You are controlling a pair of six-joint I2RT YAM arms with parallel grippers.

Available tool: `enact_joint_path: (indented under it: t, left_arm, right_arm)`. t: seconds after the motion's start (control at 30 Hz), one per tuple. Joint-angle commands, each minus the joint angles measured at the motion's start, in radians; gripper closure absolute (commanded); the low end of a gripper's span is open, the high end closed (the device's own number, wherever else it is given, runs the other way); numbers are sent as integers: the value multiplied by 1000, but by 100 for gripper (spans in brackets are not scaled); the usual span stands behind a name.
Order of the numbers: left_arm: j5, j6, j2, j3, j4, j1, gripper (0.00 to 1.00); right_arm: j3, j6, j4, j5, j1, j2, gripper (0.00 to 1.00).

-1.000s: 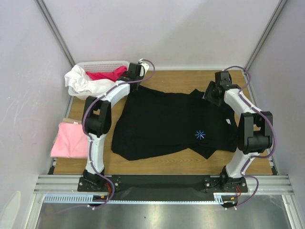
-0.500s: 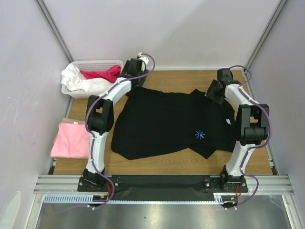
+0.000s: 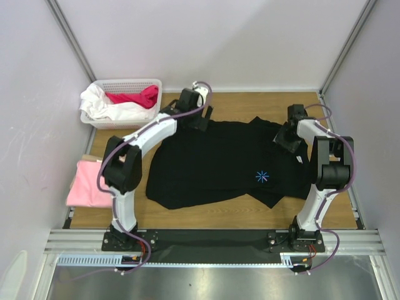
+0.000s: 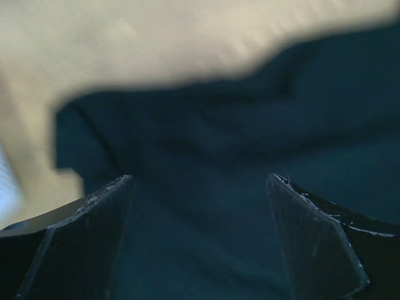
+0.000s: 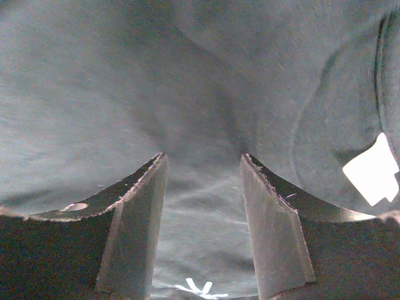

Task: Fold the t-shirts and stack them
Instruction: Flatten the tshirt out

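The black t-shirt [image 3: 225,162] lies spread across the middle of the table, its pale-blue starburst [image 3: 262,176] facing up. A light pink t-shirt [image 3: 90,184] rests folded at the table's left edge. My left gripper [image 3: 199,119] hovers over the black shirt's far left edge. In the left wrist view this gripper [image 4: 200,178] is open wide, with dark cloth [image 4: 206,156] below it and nothing between the fingers. My right gripper [image 3: 286,139] is over the shirt's far right part. Seen from the right wrist, the gripper [image 5: 204,156] is open above the cloth [image 5: 187,81].
A white basket [image 3: 128,84] at the far left corner holds white and magenta clothes. A white label [image 5: 372,170] shows on the black shirt near the right gripper. Bare wood [image 3: 237,100] runs along the back edge. Walls close in on both sides.
My left gripper has opened and swung right from beside the basket to over the black shirt's back edge. The right gripper has shifted slightly right and nearer.
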Motion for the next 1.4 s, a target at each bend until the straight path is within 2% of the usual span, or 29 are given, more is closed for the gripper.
enact_joint_path:
  t: [0.0, 0.13, 0.33, 0.57, 0.7, 0.87, 1.0, 1.17, 1.37]
  left_arm:
    - [27, -131, -143, -140, -32, -25, 7]
    - [7, -209, -272, -343, -50, -36, 9]
    - [-43, -382, -409, -550, -65, -93, 9]
    - [-126, -570, -510, -672, -124, -217, 9]
    - [-186, -687, -565, -721, -215, -298, 9]
    - [-209, -818, -698, -831, -277, -335, 9]
    - [-171, -938, -846, -954, -236, -335, 10]
    - [-120, -998, -993, -1110, -176, -337, 16]
    - [-149, -1025, -999, -1139, -219, -335, 16]
  right_arm:
    - [-31, -2, 37, 19, -18, -48, 44]
    - [-24, -25, 54, 20, -36, -19, 45]
    - [45, -48, 96, -15, -64, 75, 46]
    - [174, -72, 114, -31, -82, 185, 47]
    - [232, -69, 179, -75, -91, 238, 47]
    - [340, -77, 143, -100, -85, 268, 48]
    - [334, -100, 145, -145, -64, 128, 47]
    - [253, -118, 114, -147, 1, -58, 46]
    - [20, -91, 35, -161, 22, -314, 46]
